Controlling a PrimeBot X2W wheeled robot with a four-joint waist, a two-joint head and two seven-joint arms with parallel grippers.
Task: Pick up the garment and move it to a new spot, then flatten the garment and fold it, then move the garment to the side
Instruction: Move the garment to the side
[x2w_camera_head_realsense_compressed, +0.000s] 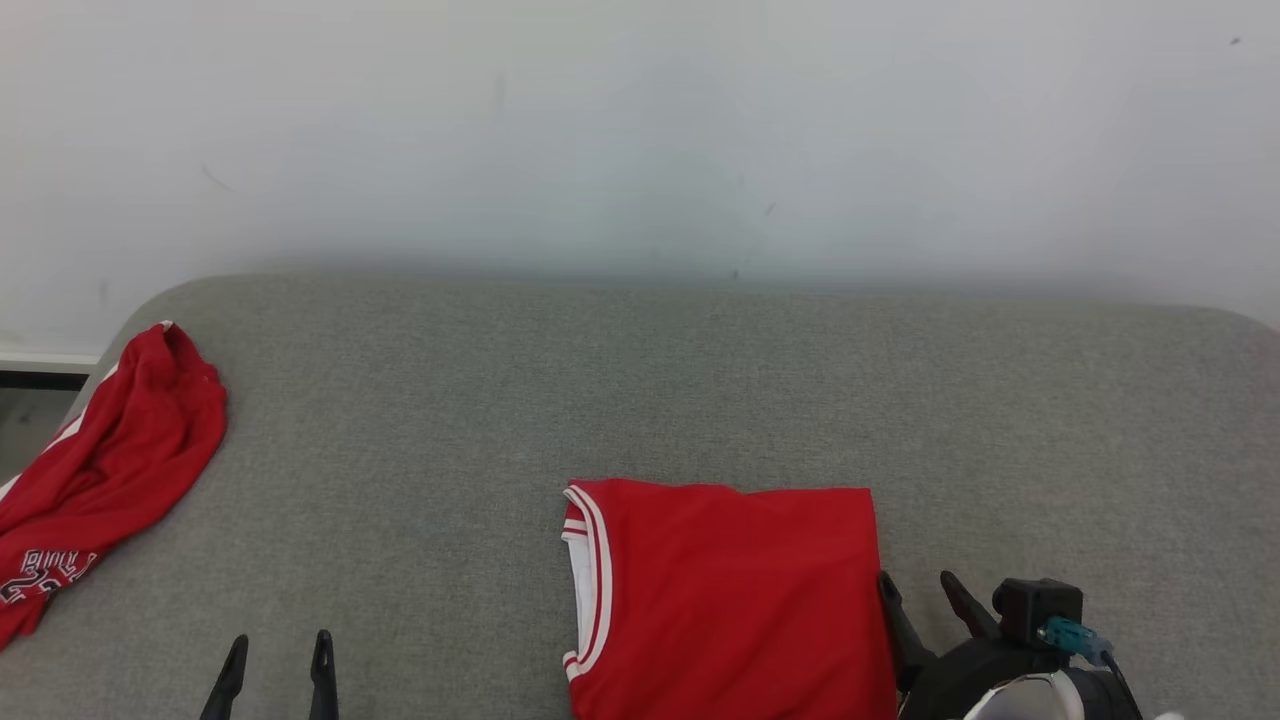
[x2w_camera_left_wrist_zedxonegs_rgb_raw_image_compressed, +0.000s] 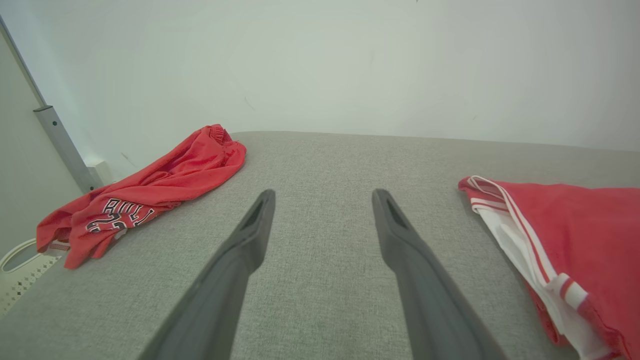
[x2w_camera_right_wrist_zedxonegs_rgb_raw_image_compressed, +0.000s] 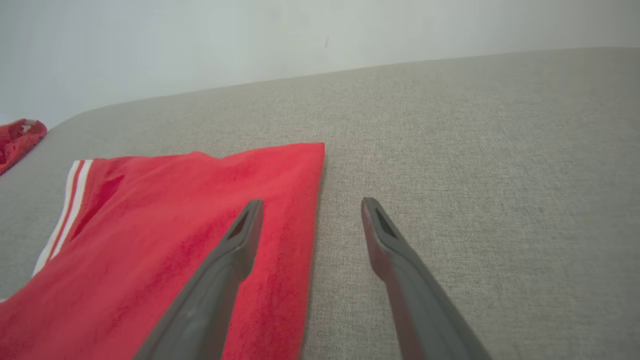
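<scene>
Grey cushion (x2w_camera_head_realsense_compressed: 700, 380) with folded red garment (x2w_camera_head_realsense_compressed: 730, 600); left gripper (x2w_camera_head_realsense_compressed: 281, 640), right gripper (x2w_camera_head_realsense_compressed: 916, 578) both apart, empty

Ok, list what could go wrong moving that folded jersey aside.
The open right gripper sits at the right edge of the folded red jersey with white trim; pinching top layers may unfold it.
The crumpled red lettered garment lies at the left edge of the grey fabric surface; moving left risks tangling.
The left gripper hovers apart; a one-sided pull may bunch the cloth.
</scene>
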